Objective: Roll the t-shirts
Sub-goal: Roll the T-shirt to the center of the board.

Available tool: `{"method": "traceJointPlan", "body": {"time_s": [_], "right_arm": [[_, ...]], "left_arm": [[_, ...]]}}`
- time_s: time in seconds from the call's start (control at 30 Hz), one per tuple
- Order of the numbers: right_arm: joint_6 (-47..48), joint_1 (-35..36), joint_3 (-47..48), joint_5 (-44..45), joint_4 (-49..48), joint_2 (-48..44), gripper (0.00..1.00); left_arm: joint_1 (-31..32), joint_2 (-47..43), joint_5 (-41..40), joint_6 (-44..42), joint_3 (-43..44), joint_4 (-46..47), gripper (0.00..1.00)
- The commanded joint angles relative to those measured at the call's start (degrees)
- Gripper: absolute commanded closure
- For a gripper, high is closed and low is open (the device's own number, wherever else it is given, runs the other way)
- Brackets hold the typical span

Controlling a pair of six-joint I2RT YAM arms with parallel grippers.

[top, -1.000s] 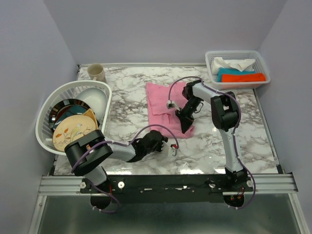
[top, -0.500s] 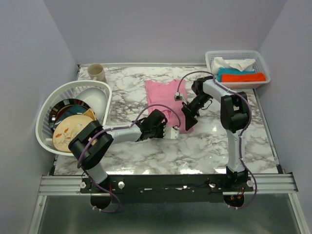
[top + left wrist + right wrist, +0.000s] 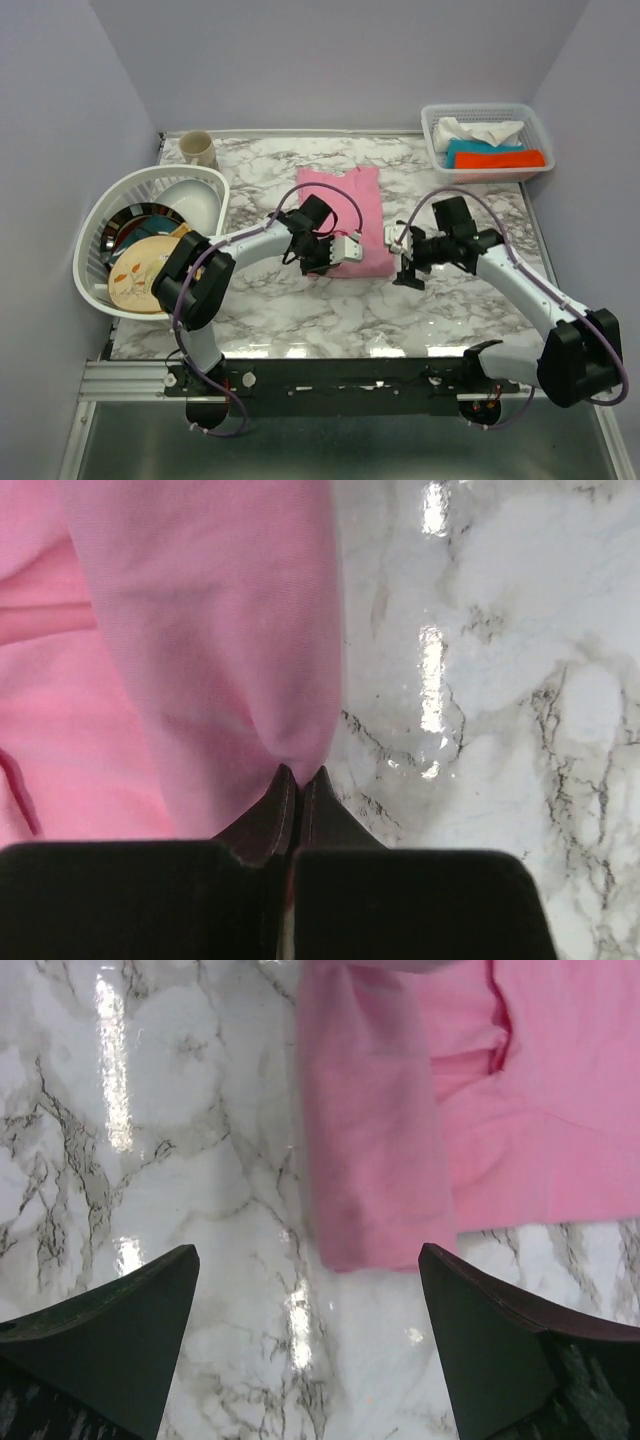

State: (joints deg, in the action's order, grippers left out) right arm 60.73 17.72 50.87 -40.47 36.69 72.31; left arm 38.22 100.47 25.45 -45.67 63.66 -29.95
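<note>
Roll about to begin: left claw [image 3: 300, 777] clenched on the pink t-shirt [image 3: 350, 200].
The shirt lies folded narrow in the middle of the tabletop [image 3: 300, 310], pinched at its near edge. The right claw [image 3: 305, 1255] hangs released, jaws wide, over the near right corner. Next, probably, it must grasp that corner so both turn the edge over evenly.
</note>
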Motion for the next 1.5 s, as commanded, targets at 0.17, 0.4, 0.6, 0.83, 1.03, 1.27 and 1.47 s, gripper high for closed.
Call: {"method": "traceJointPlan", "body": {"time_s": [0.17,0.4,0.6,0.83,1.03,1.27,1.47], "right_arm": [[5.8,10.1,-15.0,8.6,-27.2,-2.5,0.00],[6.9,10.6,-14.4,9.3,-30.4,2.8,0.00],[9.5,11.9,-13.3,7.9,-28.1,5.9,0.00],[5.1,13.6,-11.4,12.8,-30.1,11.0,0.13],[0.5,13.5,-7.5,18.3,-30.2,15.9,0.65],[-1.6,12.3,-1.6,12.1,-14.9,15.6,0.89],[3.9,9.6,6.7,0.9,11.3,19.4,0.88]], "left_arm": [[-3.8,6.2,15.0,0.9,10.3,-18.2,1.00],[-6.2,7.9,18.1,0.8,12.5,-21.5,1.00],[-8.2,10.7,20.8,2.0,16.1,-23.7,1.00],[-9.4,12.3,23.3,0.8,18.3,-26.3,1.00],[-10.7,13.3,24.6,-0.7,19.0,-28.7,1.00],[-11.8,15.3,25.4,-2.7,22.5,-36.3,1.00],[-13.0,17.2,30.0,-3.5,25.2,-46.7,1.00]]}}
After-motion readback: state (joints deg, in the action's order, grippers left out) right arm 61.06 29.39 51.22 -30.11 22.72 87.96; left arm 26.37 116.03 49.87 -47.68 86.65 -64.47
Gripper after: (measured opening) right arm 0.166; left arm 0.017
